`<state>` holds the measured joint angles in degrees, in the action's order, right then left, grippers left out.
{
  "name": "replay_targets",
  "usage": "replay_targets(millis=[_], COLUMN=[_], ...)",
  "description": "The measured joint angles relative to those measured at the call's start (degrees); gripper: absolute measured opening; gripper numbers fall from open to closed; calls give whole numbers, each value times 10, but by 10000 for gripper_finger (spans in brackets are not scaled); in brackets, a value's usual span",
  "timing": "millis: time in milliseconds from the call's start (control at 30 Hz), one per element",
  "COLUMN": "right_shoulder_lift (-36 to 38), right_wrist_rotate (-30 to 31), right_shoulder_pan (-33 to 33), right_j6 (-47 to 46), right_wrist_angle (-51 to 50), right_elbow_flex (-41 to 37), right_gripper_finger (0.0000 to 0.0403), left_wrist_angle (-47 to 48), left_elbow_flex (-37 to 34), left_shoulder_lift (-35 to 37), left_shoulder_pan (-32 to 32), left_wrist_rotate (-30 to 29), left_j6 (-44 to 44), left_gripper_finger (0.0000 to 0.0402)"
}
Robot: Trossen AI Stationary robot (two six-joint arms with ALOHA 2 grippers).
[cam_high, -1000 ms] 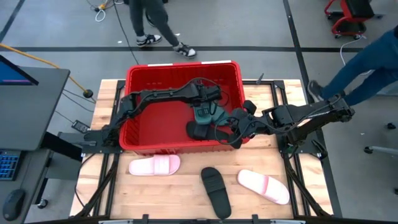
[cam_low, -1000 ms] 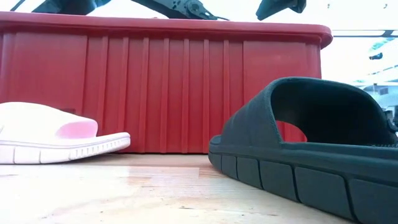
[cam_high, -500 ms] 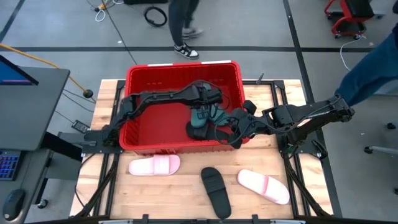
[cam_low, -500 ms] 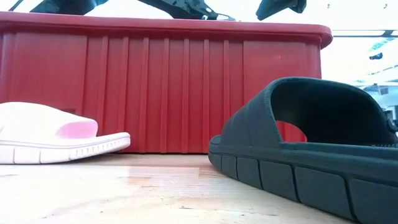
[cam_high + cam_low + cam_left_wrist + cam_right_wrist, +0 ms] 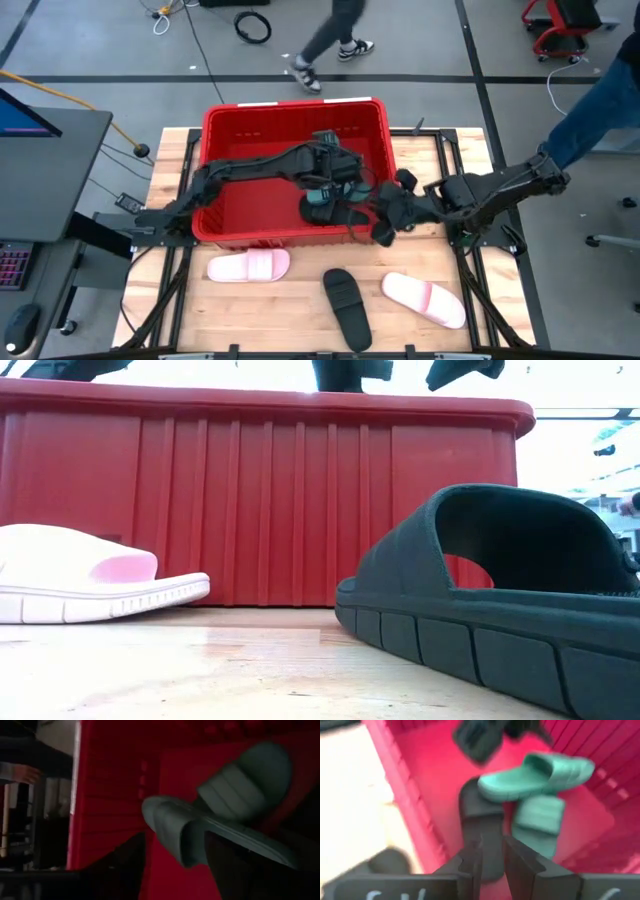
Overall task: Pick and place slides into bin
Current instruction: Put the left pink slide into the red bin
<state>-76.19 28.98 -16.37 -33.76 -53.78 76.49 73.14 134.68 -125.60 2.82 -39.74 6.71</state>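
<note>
Inside the red bin lie two green slides, close together, and a black slide beside them on the bin floor. My left gripper hangs over the green slides, open, its fingers on either side of one green slide's end without touching it. My right gripper is at the bin's near right corner, its fingers a narrow gap apart with nothing between them. On the table near the bin lie two pink slides and a black slide.
The bin's near wall stands right behind the pink slide and the black slide in the low view. People walk on the floor beyond the table's far edge and stand at its right. A monitor desk is on the left.
My left gripper has opened and let go of a green slide, which now lies in the bin against the other green one. My right gripper has barely moved and is still at the bin's near right corner.
</note>
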Motion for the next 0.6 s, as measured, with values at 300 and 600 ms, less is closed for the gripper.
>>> replay_targets(millis=[300, 600], right_shoulder_lift=[0, 0], right_wrist_rotate=[44, 134], right_shoulder_pan=[-145, -267], right_j6=[-169, -295], right_wrist_angle=[-61, 10], right_elbow_flex=[-8, -112], right_gripper_finger=[80, 80], left_wrist_angle=[139, 168], left_elbow_flex=[-11, -11], left_shoulder_lift=[51, 64], left_shoulder_pan=[-60, -140], left_wrist_rotate=[5, 101], left_j6=[-140, -246], left_gripper_finger=[202, 184])
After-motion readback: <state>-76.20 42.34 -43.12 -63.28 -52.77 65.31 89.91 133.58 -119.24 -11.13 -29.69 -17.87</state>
